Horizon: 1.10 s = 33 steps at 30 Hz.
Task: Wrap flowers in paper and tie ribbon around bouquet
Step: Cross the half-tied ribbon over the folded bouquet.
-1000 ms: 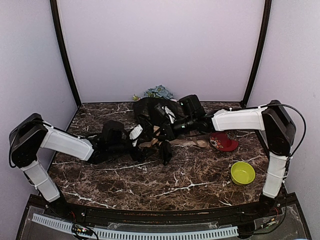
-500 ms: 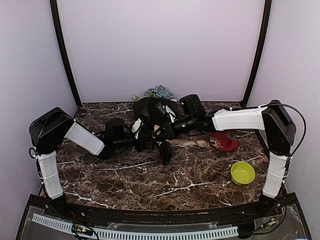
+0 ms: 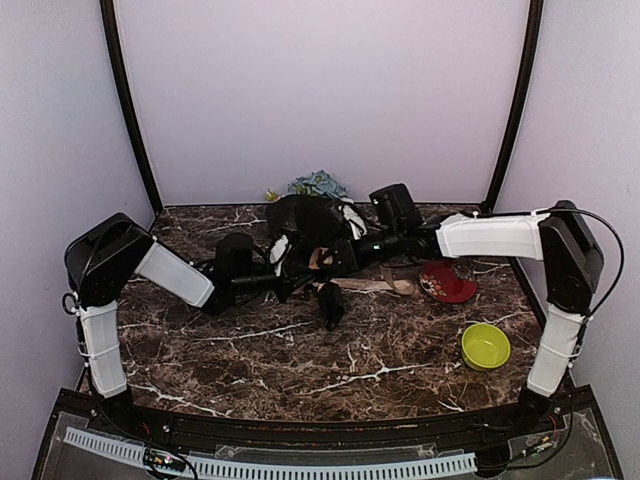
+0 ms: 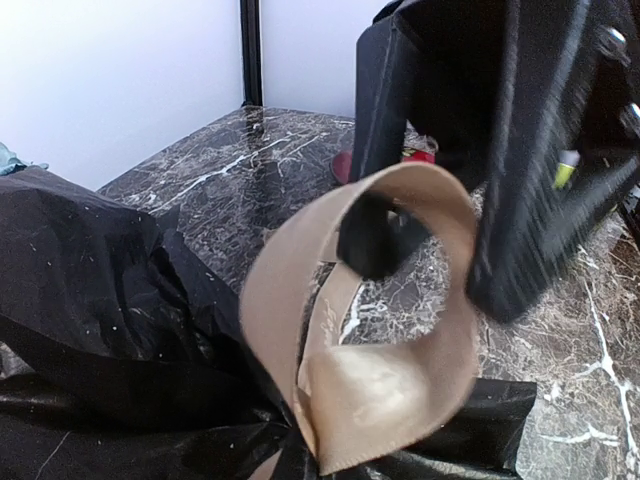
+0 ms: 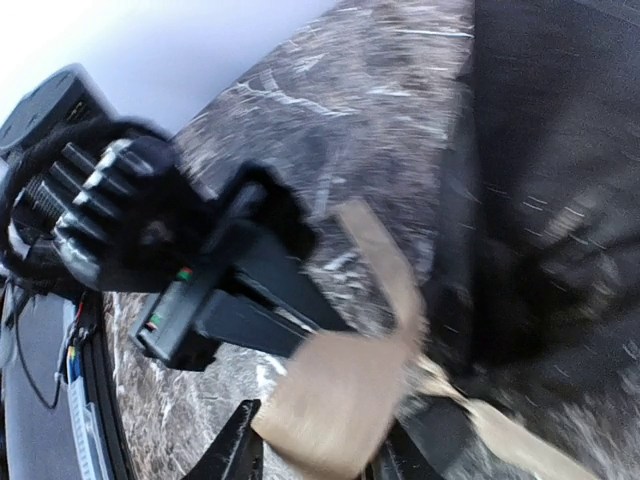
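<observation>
Tying stage: ribbon [image 4: 380,400] looped at the bundle's waist, no bow yet
Wrap: paper [image 4: 90,300] round flowers [image 3: 315,184], back centre, looks done
Left gripper [image 3: 288,284]: clamped, seemingly on ribbon
Right gripper [image 5: 315,450]: fingers parted, ribbon between
Remaining: knot, bow

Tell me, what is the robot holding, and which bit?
The left end effector appears shut on the beige ribbon, at the base of its loop. The right end effector is open; the loop only drapes round one finger.

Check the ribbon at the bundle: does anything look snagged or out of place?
Yes. The beige satin ribbon loops around one finger of the right gripper, above the crumpled black paper; it may snag.
</observation>
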Available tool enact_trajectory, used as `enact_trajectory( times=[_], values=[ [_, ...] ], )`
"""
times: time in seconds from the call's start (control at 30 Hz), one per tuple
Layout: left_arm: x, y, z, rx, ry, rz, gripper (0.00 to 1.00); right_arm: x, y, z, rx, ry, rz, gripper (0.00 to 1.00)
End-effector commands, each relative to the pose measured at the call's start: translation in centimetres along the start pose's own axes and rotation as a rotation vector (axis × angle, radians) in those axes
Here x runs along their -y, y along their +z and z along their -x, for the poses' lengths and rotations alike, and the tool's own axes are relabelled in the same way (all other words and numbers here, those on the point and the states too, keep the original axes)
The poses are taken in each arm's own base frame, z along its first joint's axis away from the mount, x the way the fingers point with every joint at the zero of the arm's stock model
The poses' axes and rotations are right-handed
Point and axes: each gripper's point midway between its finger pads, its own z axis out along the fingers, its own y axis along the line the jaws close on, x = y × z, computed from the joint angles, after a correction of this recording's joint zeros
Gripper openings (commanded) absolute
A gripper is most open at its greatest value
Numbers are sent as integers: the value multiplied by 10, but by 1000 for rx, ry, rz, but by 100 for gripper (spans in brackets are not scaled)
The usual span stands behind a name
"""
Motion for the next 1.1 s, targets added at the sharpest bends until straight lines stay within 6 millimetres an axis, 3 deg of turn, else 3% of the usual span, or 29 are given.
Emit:
enact_trajectory(
  times=[0.0,0.13,0.23,0.3,0.57,0.7,1.0,1.07],
  values=[
    [4,2,2,-7,44,17,0,55,-58,11,84,74,-286,42],
    [3,4,-2,-29,68,55,0,113,-103,6,155,228,-481,49],
    [1,4,-4,-41,75,75,0,158,-108,-31,50,365,-622,49],
    [2,4,-4,-48,82,75,0,174,-101,-47,-30,413,-646,46],
    [7,5,-6,-56,74,69,0,186,-70,-69,-126,431,-619,46],
    [8,6,-6,-62,75,63,0,192,-60,-85,-189,437,-640,39],
    [10,5,-4,-60,73,61,0,195,-57,-88,-200,444,-646,0],
    [10,4,-4,-60,72,59,0,191,-56,-83,-191,438,-626,0]
  ],
)
